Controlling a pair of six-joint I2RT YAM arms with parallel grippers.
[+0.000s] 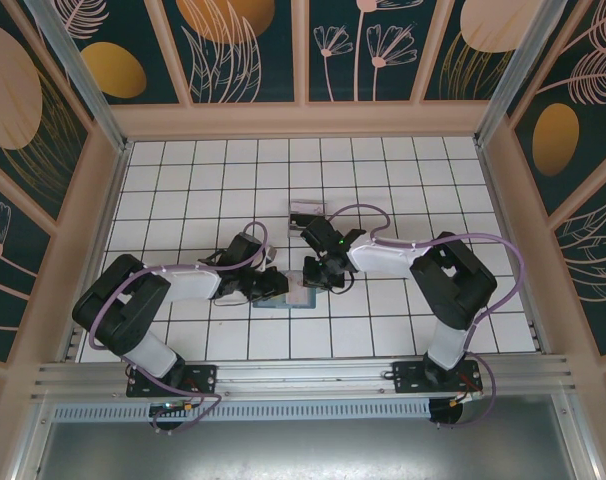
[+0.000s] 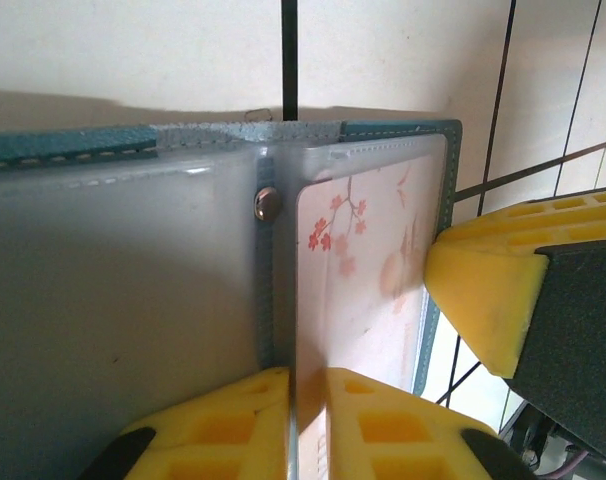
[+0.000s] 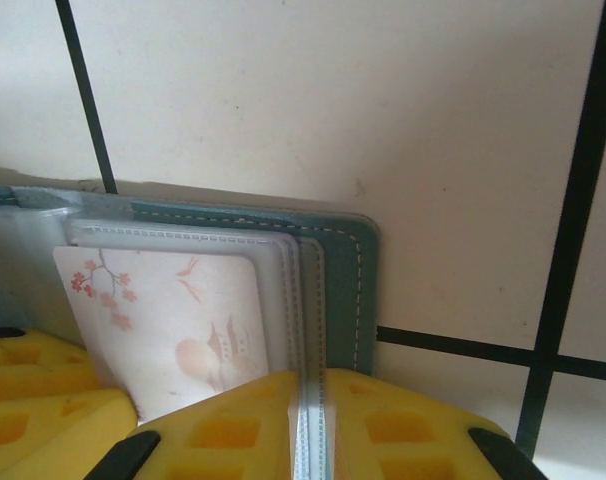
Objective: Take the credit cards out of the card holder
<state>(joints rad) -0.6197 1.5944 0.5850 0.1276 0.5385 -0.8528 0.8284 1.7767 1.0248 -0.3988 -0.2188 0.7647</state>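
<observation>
Across the white tiled table [image 1: 403, 170] with its dark grid lines, we had the flat teal bifold card holder [image 1: 283, 299] lying open near the front edge, right between the two arms. Coming in from the left, the left gripper [image 2: 293, 378] had its yellow fingers pinched together on a frosted plastic sleeve of that card holder, the sleeve's edge running straight up from between them. On the other side, the right gripper [image 3: 311, 380] was clamped on the outer edges of the stacked clear sleeves, just inside the stitched teal cover. Behind both sat a small clear plastic box [image 1: 306, 212], apart from the holder. We saw a pale rectangular card [image 2: 368, 270] printed with pink blossom, tucked inside its sleeve. Smallest of all, a round metal snap stud [image 2: 267, 203] sat on the spine.
</observation>
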